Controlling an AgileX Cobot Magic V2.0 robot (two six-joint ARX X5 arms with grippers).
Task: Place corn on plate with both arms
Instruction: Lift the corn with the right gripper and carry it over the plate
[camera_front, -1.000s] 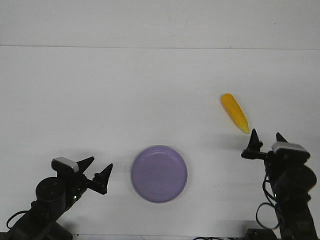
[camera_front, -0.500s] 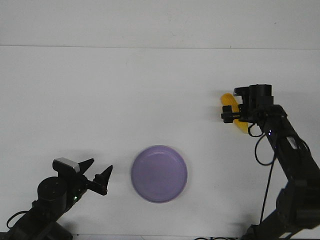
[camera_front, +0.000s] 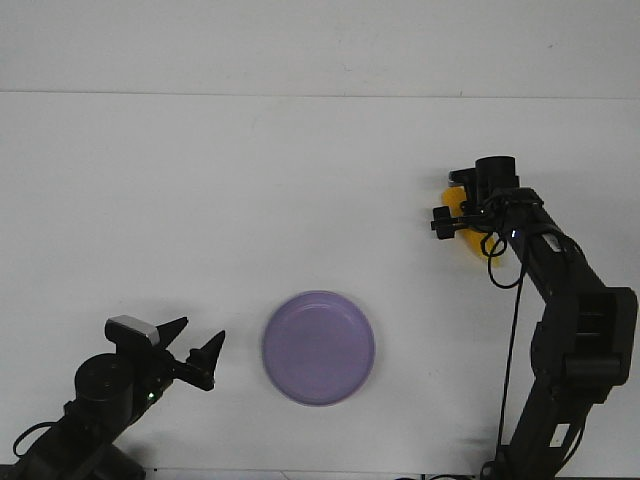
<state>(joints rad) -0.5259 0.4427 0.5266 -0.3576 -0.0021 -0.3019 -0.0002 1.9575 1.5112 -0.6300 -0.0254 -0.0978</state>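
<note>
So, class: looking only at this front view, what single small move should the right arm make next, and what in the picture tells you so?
Probably close the right gripper on the corn and lift. The gripper sits directly over the cob, hiding most of it, while the plate lies bare, nearer the robot and to its left. The fingers have not yet shut. The left gripper waits open by the plate.

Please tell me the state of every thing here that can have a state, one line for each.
corn: lying on the table, mostly hidden under the right gripper.
plate: flat on the table, nothing on it.
left gripper: open, holding nothing.
right gripper: over the corn; open; whether starting to close, cannot tell.
</note>
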